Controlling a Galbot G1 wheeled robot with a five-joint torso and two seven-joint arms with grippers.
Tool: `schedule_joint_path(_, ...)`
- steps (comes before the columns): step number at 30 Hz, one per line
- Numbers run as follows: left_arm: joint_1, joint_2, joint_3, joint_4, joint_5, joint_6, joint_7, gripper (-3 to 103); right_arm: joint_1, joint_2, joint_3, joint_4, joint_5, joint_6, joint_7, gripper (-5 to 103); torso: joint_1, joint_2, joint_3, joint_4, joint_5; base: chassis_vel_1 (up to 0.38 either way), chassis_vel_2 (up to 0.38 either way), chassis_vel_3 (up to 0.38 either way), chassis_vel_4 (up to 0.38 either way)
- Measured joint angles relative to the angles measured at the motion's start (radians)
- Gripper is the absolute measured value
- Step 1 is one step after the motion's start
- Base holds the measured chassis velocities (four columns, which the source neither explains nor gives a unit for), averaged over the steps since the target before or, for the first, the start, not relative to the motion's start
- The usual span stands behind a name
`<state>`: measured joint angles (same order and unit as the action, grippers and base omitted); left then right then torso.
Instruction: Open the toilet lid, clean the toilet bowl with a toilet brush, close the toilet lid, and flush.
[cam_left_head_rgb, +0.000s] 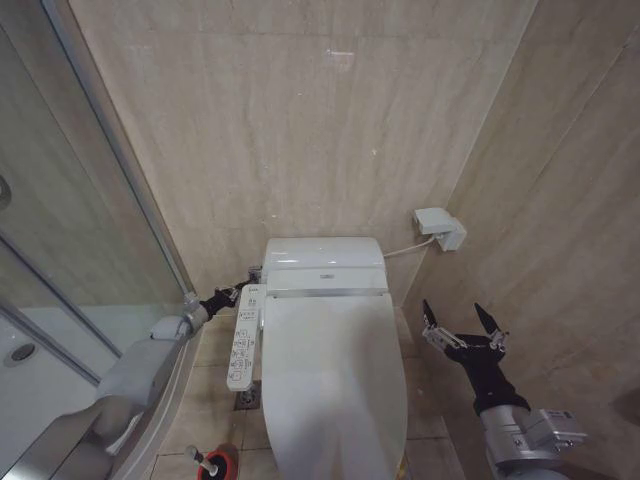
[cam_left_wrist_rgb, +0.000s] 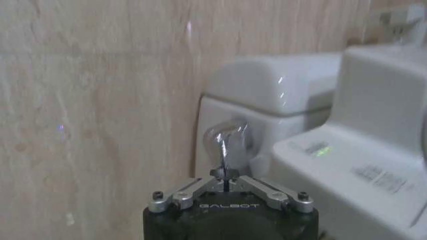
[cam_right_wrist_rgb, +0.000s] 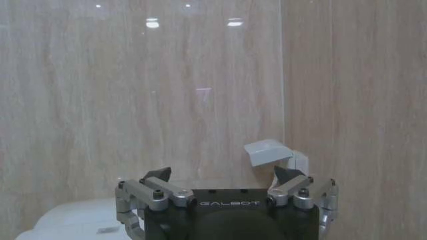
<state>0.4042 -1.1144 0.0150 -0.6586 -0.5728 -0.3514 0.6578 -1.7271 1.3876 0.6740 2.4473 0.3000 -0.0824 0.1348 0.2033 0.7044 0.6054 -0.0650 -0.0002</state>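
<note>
Lid (cam_left_head_rgb: 335, 375) is down and the brush (cam_left_head_rgb: 203, 459) is back in its holder (cam_left_head_rgb: 222, 464), so the flush step appears in hand. Left gripper (cam_left_wrist_rgb: 227, 181), fingers pinched together, sits just before the chrome flush lever (cam_left_wrist_rgb: 227, 140) at the tank's side; a press on it looks next. Right gripper (cam_left_head_rgb: 463, 325) hangs wide open beside the toilet, well clear.

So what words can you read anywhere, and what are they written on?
"GALBOT" on the body of the left gripper, which sits at the chrome flush handle.
"GALBOT" on the body of the right gripper.
Button labels on the side control panel: too small to read.
Print beside the green light on the toilet seat unit: blurred.
</note>
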Motion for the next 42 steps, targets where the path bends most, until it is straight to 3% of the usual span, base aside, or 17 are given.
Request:
schedule_joint_path(6, 0.119, 0.068, -0.084, -0.159, -0.036, -0.002, -0.083, 0, 0.0, 0.0, 0.0, 0.0, 0.0, 0.0, 0.0, 100, 0.0, 0.0, 0.0, 0.0001, 0.0007, -0.02, -0.007, -0.002, -0.011)
schedule_joint_path(10, 0.233, 0.132, -0.138, -0.337, -0.106, -0.007, -0.239, 0, 0.0, 0.0, 0.0, 0.0, 0.0, 0.0, 0.0, 100, 0.0, 0.0, 0.0, 0.0016, 0.0, 0.0, 0.0, 0.0, 0.0)
schedule_joint_path(11, 0.233, 0.132, -0.138, -0.337, -0.106, -0.007, -0.239, 0, 0.0, 0.0, 0.0, 0.0, 0.0, 0.0, 0.0, 100, 0.0, 0.0, 0.0, 0.0016, 0.0, 0.0, 0.0, 0.0, 0.0)
schedule_joint_path(15, 0.348, 0.15, -0.206, -0.595, -0.125, 0.02, -0.52, 0, 0.0, 0.0, 0.0, 0.0, 0.0, 0.0, 0.0, 100, 0.0, 0.0, 0.0, 0.0005, -0.0002, 0.0, 0.0, 0.0, 0.0)
schedule_joint_path(16, 0.348, 0.15, -0.206, -0.595, -0.125, 0.02, -0.52, 0, 0.0, 0.0, 0.0, 0.0, 0.0, 0.0, 0.0, 100, 0.0, 0.0, 0.0, 0.0005, -0.0002, 0.0, 0.0, 0.0, 0.0)
schedule_joint_path(19, 0.429, 0.156, -0.256, -0.801, -0.111, 0.084, -0.695, 0, 0.0, 0.0, 0.0, 0.0, 0.0, 0.0, 0.0, 100, 0.0, 0.0, 0.0, 0.0007, 0.0004, 0.0, 0.0, 0.0, 0.0)
schedule_joint_path(20, 0.429, 0.156, -0.256, -0.801, -0.111, 0.084, -0.695, 0, 0.0, 0.0, 0.0, 0.0, 0.0, 0.0, 0.0, 100, 0.0, 0.0, 0.0, 0.0007, 0.0004, 0.0, 0.0, 0.0, 0.0)
schedule_joint_path(23, 0.504, 0.176, -0.292, -0.968, -0.107, 0.15, -0.807, 0, 0.0, 0.0, 0.0, 0.0, 0.0, 0.0, 0.0, 100, 0.0, 0.0, 0.0, 0.0007, 0.0004, 0.0, 0.0, 0.0, 0.0)
schedule_joint_path(30, 0.669, 0.21, -0.387, -1.185, -0.082, 0.22, -0.898, 0, 0.0, 0.0, 0.0, 0.0, 0.0, 0.0, 0.0, 100, 0.0, 0.0, 0.0, 0.0012, 0.0003, 0.0, 0.0, 0.0, 0.0)
schedule_joint_path(31, 0.756, 0.212, -0.434, -1.279, -0.065, 0.266, -0.938, 0, 0.0, 0.0, 0.0, 0.0, 0.0, 0.0, 0.0, 100, 0.0, 0.0, 0.0, 0.0013, 0.0, 0.0, 0.0, 0.0, 0.0)
schedule_joint_path(32, 0.756, 0.212, -0.434, -1.279, -0.065, 0.266, -0.938, 0, 0.0, 0.0, 0.0, 0.0, 0.0, 0.0, 0.0, 100, 0.0, 0.0, 0.0, 0.0013, 0.0, 0.0, 0.0, 0.0, 0.0)
schedule_joint_path(33, 0.817, 0.209, -0.473, -1.335, -0.056, 0.301, -0.954, 0, 0.0, 0.0, 0.0, 0.0, 0.0, 0.0, 0.0, 100, 0.0, 0.0, 0.0, 0.0007, 0.0003, 0.0, 0.0, 0.0, 0.0)
schedule_joint_path(34, 0.885, 0.197, -0.515, -1.392, -0.041, 0.333, -0.956, 17, 0.0, 0.0, 0.0, 0.0, 0.0, 0.0, 0.0, 100, -0.001, 0.0, 0.0, 0.001, 0.0001, 0.0, 0.0, 0.0, 0.0)
schedule_joint_path(36, 0.93, 0.184, -0.548, -1.427, -0.024, 0.35, -0.945, 17, 0.0, 0.0, 0.0, 0.0, 0.0, 0.0, 0.0, 100, -0.001, 0.0, 0.0, 0.0013, 0.0001, 0.0, 0.0, 0.0, 0.0)
schedule_joint_path(39, 1.115, 0.095, -0.707, -1.564, 0.083, 0.388, -0.841, 17, 0.0, 0.0, 0.0, 0.0, 0.0, 0.0, 0.0, 100, -0.001, 0.0, 0.0, 0.0008, 0.0004, 0.0, 0.0, 0.0, 0.0)
schedule_joint_path(41, 1.155, 0.073, -0.736, -1.591, 0.101, 0.39, -0.821, 17, 0.0, 0.0, 0.0, 0.0, 0.0, 0.0, 0.0, 100, -0.001, 0.0, 0.0, 0.0011, 0.0001, 0.0, 0.0, 0.0, 0.0)
schedule_joint_path(42, 1.202, 0.044, -0.769, -1.627, 0.122, 0.39, -0.798, 43, 0.0, 0.0, 0.0, 0.0, 0.0, 0.0, 0.0, 100, -0.001, 0.0, 0.0, 0.0014, 0.0002, 0.0, 0.0, 0.0, 0.0)
